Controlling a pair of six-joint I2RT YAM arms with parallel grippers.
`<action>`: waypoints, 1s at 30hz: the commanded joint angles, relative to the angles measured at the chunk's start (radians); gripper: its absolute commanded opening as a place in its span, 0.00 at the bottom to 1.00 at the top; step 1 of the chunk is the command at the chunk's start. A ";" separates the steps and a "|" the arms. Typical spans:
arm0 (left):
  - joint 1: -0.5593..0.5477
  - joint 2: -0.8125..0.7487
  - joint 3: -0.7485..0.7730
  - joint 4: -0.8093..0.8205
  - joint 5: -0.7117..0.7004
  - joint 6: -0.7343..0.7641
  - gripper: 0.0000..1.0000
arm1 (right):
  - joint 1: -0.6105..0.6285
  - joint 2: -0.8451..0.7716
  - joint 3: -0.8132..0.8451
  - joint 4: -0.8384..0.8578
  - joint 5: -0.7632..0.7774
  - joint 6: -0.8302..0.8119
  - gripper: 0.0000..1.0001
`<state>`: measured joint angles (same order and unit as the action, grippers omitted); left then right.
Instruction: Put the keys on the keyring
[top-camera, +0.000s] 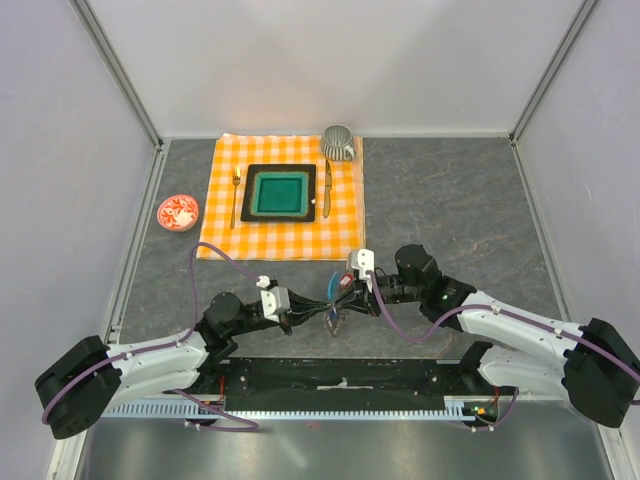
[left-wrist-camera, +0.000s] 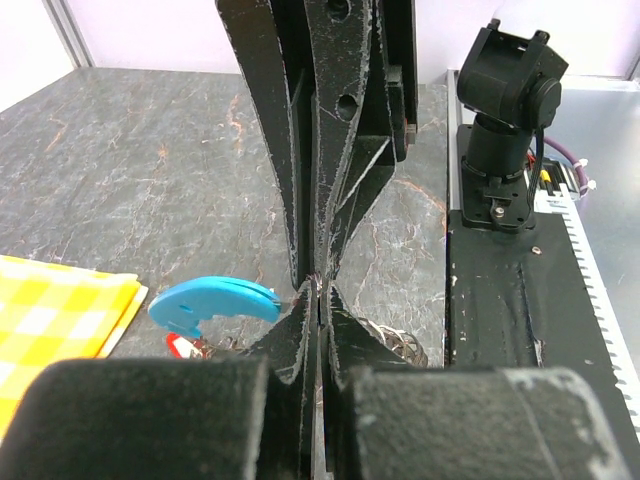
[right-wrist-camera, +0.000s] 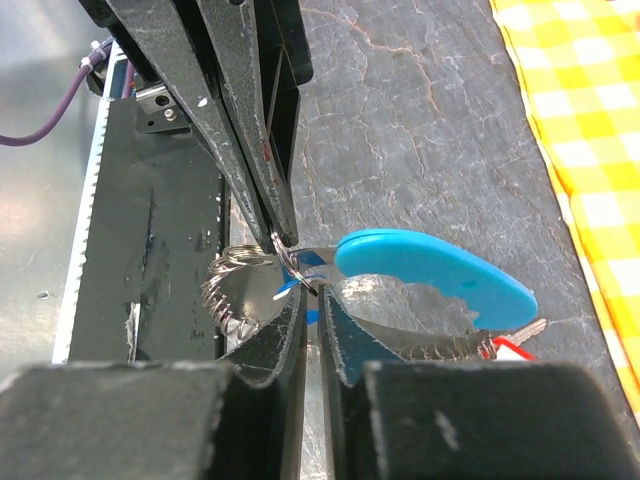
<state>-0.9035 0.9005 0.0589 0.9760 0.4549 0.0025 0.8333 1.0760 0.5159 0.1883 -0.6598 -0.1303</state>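
Both grippers meet over the grey table near its front edge. My left gripper (top-camera: 318, 310) (left-wrist-camera: 320, 292) is shut, pinching the thin wire of the keyring (right-wrist-camera: 228, 285), a silvery coiled loop that hangs beside the fingers (left-wrist-camera: 398, 345). My right gripper (top-camera: 340, 292) (right-wrist-camera: 318, 292) faces it tip to tip, its jaws almost together on the metal end of the blue-tagged key (right-wrist-camera: 430, 272) (left-wrist-camera: 215, 300), right at the ring's wire. A key with a red tag (right-wrist-camera: 512, 346) (left-wrist-camera: 180, 345) lies low behind the blue one. The cluster shows small in the top view (top-camera: 333, 318).
An orange checked cloth (top-camera: 225, 240) lies at the back, bearing a green plate (top-camera: 279, 193) on a black tray, a gold fork (top-camera: 235, 195), a knife (top-camera: 326, 190) and a grey ribbed cup (top-camera: 338, 142). A red dish (top-camera: 178, 212) sits left. The black base rail (top-camera: 340, 378) runs close in front of the grippers.
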 joint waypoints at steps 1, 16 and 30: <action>0.000 -0.012 0.001 0.098 0.025 -0.010 0.02 | -0.008 -0.001 0.010 0.054 -0.044 -0.011 0.10; 0.000 0.034 0.016 0.219 0.154 -0.016 0.02 | -0.014 0.065 0.056 0.034 -0.086 -0.005 0.00; 0.000 0.161 0.045 0.368 0.243 -0.067 0.02 | -0.014 0.087 0.087 0.073 -0.112 0.017 0.00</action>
<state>-0.8978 1.0485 0.0563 1.1851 0.6231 -0.0219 0.8234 1.1572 0.5457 0.1944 -0.7879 -0.1146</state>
